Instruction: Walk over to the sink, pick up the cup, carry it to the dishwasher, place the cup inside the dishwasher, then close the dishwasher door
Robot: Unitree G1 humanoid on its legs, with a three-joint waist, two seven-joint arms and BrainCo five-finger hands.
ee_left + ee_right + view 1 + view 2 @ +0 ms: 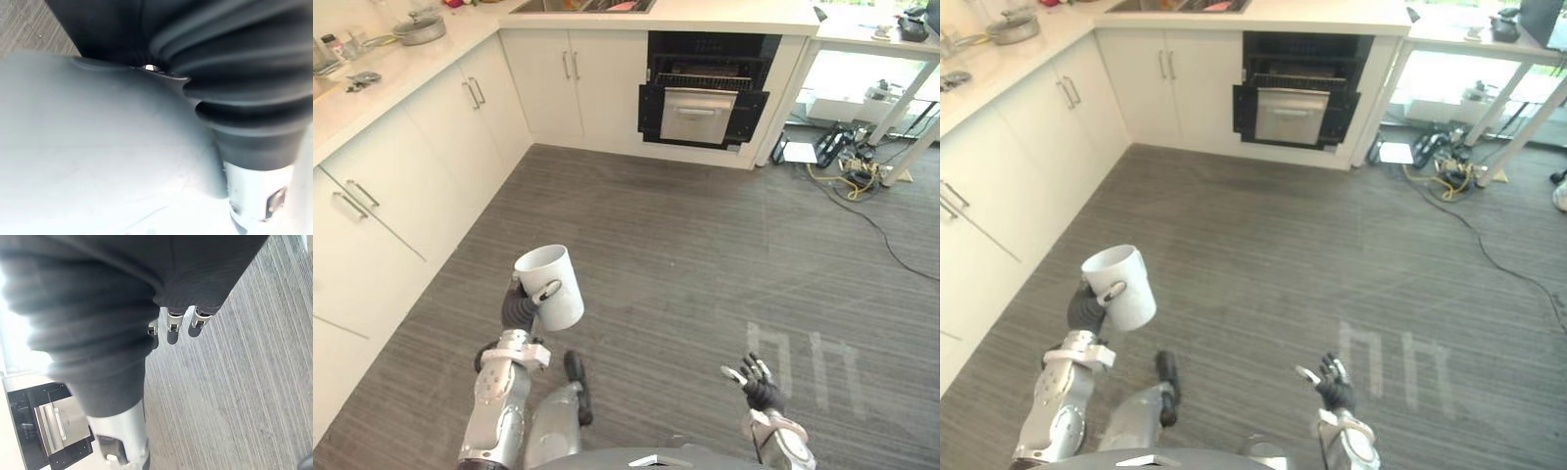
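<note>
A white cup [551, 284] is held up over the floor in my left hand [519, 308], whose thumb curls round its side; its pale wall [88, 147] lies close against the wrist. The dishwasher [705, 93] stands at the far wall under the counter, its door [700, 116] part open with a rack showing above. The sink [582, 5] is set in the counter left of it. My right hand [756, 382] hangs low on the right with fingers relaxed and nothing in it.
White cabinets [401, 186] run along the left and back under a pale counter with a pot [419, 29]. A white table [891, 59] stands at the right with cables and boxes [847, 162] on the floor beneath it. Grey plank floor [705, 255] stretches between.
</note>
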